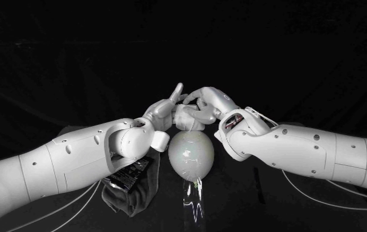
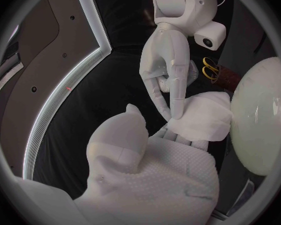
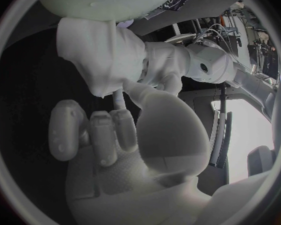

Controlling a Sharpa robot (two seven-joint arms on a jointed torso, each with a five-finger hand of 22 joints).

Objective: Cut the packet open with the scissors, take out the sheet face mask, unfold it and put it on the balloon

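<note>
**Operator:** Location of the sheet face mask (image 2: 203,117)?

**Technician:** It is folded and close beside the balloon (image 1: 190,155). The right robot hand grips it, and the left robot hand (image 1: 162,110) is part open beneath it.

**Operator:** Correct unfolding method?

**Technician:** Pinch opposite edges only. Draw the hands apart slowly with even tension, as the sheet probably clings and tears easily. Hold it off the balloon until fully spread, then lower it centred.
</note>
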